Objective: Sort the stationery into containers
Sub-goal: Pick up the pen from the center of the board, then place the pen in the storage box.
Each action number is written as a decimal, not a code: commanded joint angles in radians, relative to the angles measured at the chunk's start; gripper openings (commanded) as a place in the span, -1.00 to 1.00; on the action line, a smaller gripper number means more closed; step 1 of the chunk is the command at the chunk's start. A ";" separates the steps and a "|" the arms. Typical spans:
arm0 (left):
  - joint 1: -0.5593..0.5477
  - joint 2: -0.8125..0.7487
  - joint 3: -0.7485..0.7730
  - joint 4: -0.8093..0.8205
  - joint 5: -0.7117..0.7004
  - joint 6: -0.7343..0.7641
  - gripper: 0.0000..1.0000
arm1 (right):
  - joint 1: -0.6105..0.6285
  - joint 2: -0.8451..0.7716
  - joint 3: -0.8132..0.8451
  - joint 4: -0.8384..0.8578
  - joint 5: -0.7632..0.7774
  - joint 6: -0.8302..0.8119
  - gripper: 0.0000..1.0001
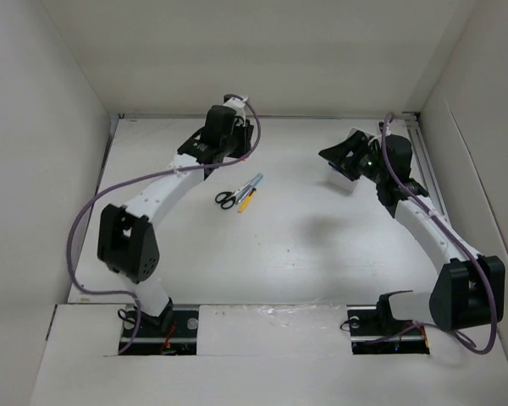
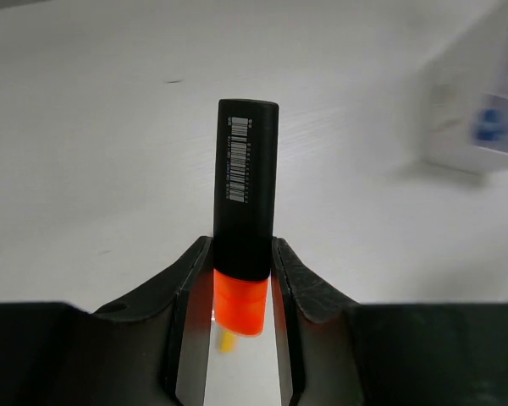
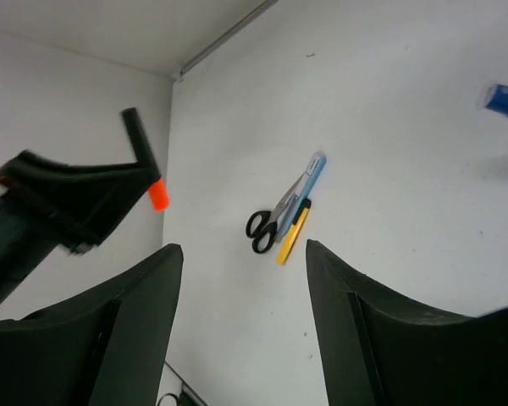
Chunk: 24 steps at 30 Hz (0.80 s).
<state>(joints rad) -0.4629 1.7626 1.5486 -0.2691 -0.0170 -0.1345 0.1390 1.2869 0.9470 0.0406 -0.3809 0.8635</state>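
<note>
My left gripper (image 2: 244,254) is shut on the orange-tipped marker (image 2: 246,182) and holds it raised above the table; it also shows in the top view (image 1: 233,114). The marker's orange end (image 3: 158,194) shows in the right wrist view. My right gripper (image 3: 244,249) is open and empty, raised at the far right (image 1: 332,156) over the white tray (image 1: 345,182). The black-handled scissors (image 1: 227,200), the silver-blue pen (image 1: 253,183) and the yellow stick (image 1: 246,201) lie together mid-table. The tray (image 2: 457,135) holds a blurred blue-capped bottle (image 2: 491,123). The green highlighter is out of view.
White walls enclose the table on the left, back and right. The left arm's purple cable (image 1: 93,211) loops out to the left. The right arm's cable (image 1: 406,182) runs along its links.
</note>
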 commanded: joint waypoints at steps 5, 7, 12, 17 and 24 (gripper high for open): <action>-0.076 -0.236 -0.395 0.500 0.334 -0.253 -0.96 | 0.080 0.103 0.050 0.087 -0.148 -0.037 0.37; -0.076 -0.249 -0.506 0.588 0.376 -0.287 -0.96 | 0.117 0.126 0.062 0.087 -0.173 -0.046 0.41; -0.076 -0.275 -0.616 0.754 0.453 -0.336 -0.96 | 0.181 0.115 0.072 0.087 -0.153 -0.081 0.46; -0.076 -0.275 -0.666 0.834 0.508 -0.336 -0.96 | 0.241 0.156 0.116 0.062 -0.050 -0.101 0.48; -0.164 -0.232 -0.656 0.843 0.446 -0.277 -0.94 | 0.312 0.285 0.190 0.018 0.056 -0.110 0.46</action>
<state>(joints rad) -0.5945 1.5204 0.8902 0.4976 0.4347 -0.4431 0.4152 1.5532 1.0866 0.0662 -0.3862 0.7811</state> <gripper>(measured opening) 0.240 0.731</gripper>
